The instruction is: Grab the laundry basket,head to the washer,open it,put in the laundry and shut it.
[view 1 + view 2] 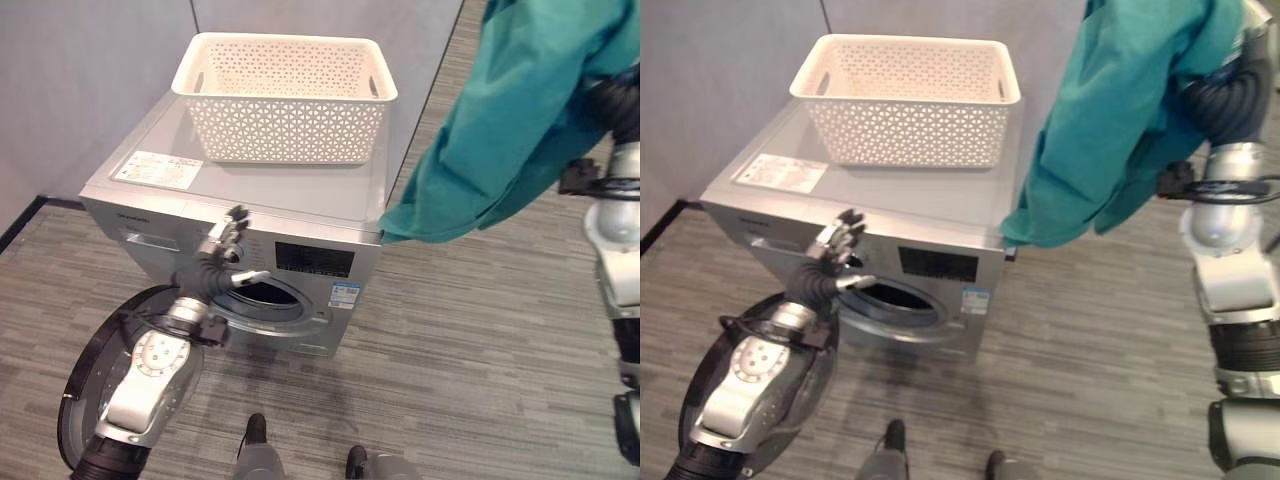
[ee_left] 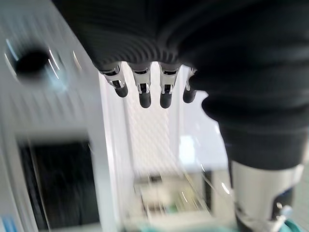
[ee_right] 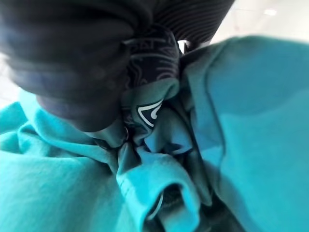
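A cream lattice laundry basket stands on top of the silver washer. The washer's round door is swung open to the left, and its drum opening shows dark inside. My left hand hovers just above that opening, in front of the control panel, with straight fingers and nothing in it. High at the right, my right hand is shut on a bunched teal garment. The garment hangs down to the washer's top right corner.
Grey partition walls stand behind and to the left of the washer. A white label lies on the washer's top at the left. Striped grey carpet spreads out to the right of the washer.
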